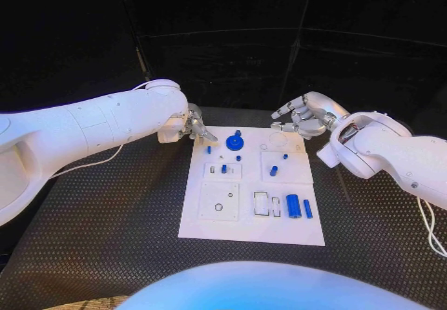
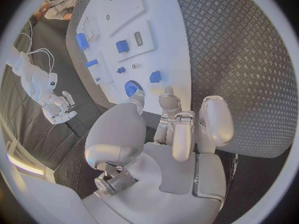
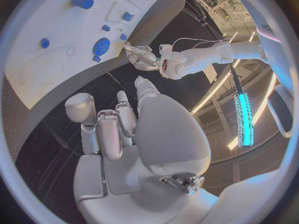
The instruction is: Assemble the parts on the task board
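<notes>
The black table (image 1: 112,226), embossed with a fine tread pattern, is seen carrying the task board (image 1: 251,236), a flat white rectangular plate with shallow square recesses and small holes. The board lies in the middle of the table, between the two arms. Judged from how things lie, the task is taken to be at an early stage: several blue parts are seen lying loose or standing singly on the board, and no part is held. The left hand (image 1: 194,126), silver and smooth-shelled, is held just beyond the board's far left corner; its fingers (image 2: 215,119) are loosely curled and slightly apart, with nothing between them. The right hand (image 1: 305,116) is raised near the far right corner, its fingers likewise partly bent and apart, empty. Of the parts, a round blue disc (image 1: 235,139) with a raised hub is set near the far edge, a thick blue cylinder (image 1: 293,206) lies on its side near the front, a slimmer blue rod (image 1: 307,208) is laid just beside it, and a small blue peg (image 1: 274,171) rests mid-board.
</notes>
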You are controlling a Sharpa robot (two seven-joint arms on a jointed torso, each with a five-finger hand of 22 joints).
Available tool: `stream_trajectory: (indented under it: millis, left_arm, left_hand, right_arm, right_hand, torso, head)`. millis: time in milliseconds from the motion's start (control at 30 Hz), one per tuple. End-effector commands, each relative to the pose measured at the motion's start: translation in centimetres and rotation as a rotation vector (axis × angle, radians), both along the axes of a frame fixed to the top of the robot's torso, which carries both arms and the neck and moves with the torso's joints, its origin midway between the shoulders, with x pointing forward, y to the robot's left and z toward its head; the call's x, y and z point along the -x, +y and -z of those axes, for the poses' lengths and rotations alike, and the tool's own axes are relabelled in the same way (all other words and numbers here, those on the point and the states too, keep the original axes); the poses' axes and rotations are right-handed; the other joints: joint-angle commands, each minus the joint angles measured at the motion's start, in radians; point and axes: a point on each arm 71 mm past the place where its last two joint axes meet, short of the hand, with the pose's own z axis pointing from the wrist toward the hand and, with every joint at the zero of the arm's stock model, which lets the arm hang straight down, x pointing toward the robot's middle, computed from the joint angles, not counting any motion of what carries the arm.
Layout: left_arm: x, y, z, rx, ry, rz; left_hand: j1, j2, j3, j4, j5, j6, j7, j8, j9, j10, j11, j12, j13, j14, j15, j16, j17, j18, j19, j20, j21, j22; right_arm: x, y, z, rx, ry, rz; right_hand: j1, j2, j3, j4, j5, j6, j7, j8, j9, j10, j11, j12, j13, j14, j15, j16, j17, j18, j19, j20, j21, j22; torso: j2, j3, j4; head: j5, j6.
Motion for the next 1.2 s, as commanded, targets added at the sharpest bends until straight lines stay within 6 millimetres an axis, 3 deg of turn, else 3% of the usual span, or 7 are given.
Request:
stream_trajectory:
  millis: [33,833,1200]
  left_arm:
    - [0.1,-0.3,0.3,-0.008,0.019,0.02]
    - [0.4,-1.1,1.1,-0.003,0.05,0.035]
    - [0.3,-1.3,1.1,0.022,0.039,0.016]
  left_hand:
    - [0.003,0.01,-0.01,0.0,-0.002,0.009,0.002,-0.005,-0.003,0.007,0.001,0.009,0.003,0.104,0.006,0.003,0.263,0.011,0.01,-0.001,0.008,0.004]
    - [0.064,0.048,-0.039,-0.004,-0.002,0.039,-0.005,0.007,-0.014,0.01,-0.005,0.014,0.0,0.104,0.002,0.003,0.263,0.01,0.012,-0.005,0.009,0.009]
    - [0.109,0.092,-0.038,-0.018,-0.002,0.045,-0.008,0.014,-0.019,0.011,-0.008,0.016,-0.002,0.104,-0.001,0.003,0.263,0.01,0.012,-0.007,0.008,0.011]
  right_arm:
    - [0.0,0.2,-0.1,-0.003,0.001,-0.012]
    - [0.0,0.3,0.0,-0.002,0.006,-0.013]
    - [0.0,0.3,0.0,-0.003,0.005,-0.013]
  right_hand:
    - [-0.009,0.002,-0.002,0.005,0.007,0.003,-0.003,0.004,-0.001,-0.002,-0.007,-0.003,0.001,0.061,-0.007,-0.005,0.065,0.007,-0.007,0.001,-0.003,0.0]
    - [-0.01,0.003,-0.002,0.006,0.009,0.003,-0.003,0.004,-0.001,-0.001,-0.007,-0.003,0.001,0.061,-0.007,-0.005,0.065,0.007,-0.007,0.001,-0.003,0.0]
    - [-0.01,0.004,-0.001,0.006,0.011,0.003,-0.003,0.004,-0.001,-0.001,-0.007,-0.003,0.001,0.061,-0.007,-0.005,0.065,0.007,-0.007,0.001,-0.003,-0.001]
  torso:
    - [0.0,0.0005,0.0002]
    - [0.0,0.0003,0.0009]
    - [0.0,0.0004,0.0007]
  head:
    - [0.002,0.0]
    - [-0.005,0.0]
    - [-0.004,0.0]
